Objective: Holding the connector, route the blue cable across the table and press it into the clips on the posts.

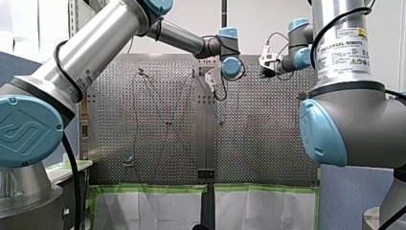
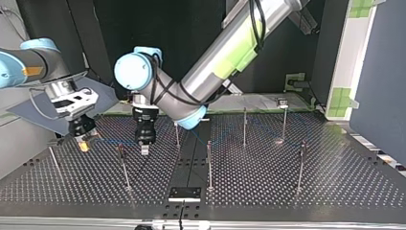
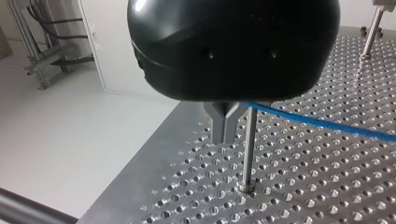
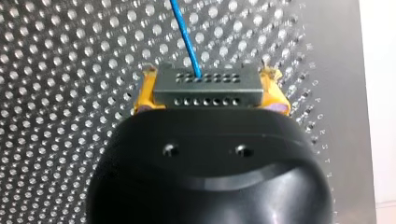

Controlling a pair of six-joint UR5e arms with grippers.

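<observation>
– So, front view first: where are the arms?
– Both reach to the far side of the table [image 1: 158, 124]. My left gripper [image 1: 214, 82] hangs near the middle, and my right gripper [image 1: 266, 61] is just right of it. I cannot tell how their jaws stand from there.
– And the top view?
– My right gripper [image 2: 84, 143] is low over the table at that view's left. My left gripper [image 2: 144, 149] points down just right of it, near a post [image 2: 124, 167]. The cable [image 2: 111, 141] runs between the two grippers. More posts stand well apart toward that view's right.
– Left wrist?
– The metal fingers [image 3: 219, 128] are together, just beside a post [image 3: 250, 144]. The cable [image 3: 322, 122] comes out from behind them at the post's top and runs away over the table. I cannot tell whether they pinch it.
– Right wrist?
– The yellow pads [image 4: 145, 95] are clamped on the grey connector [image 4: 205, 86], one on each end. The cable [image 4: 187, 37] leaves the connector's far face and runs ahead over the table.
</observation>
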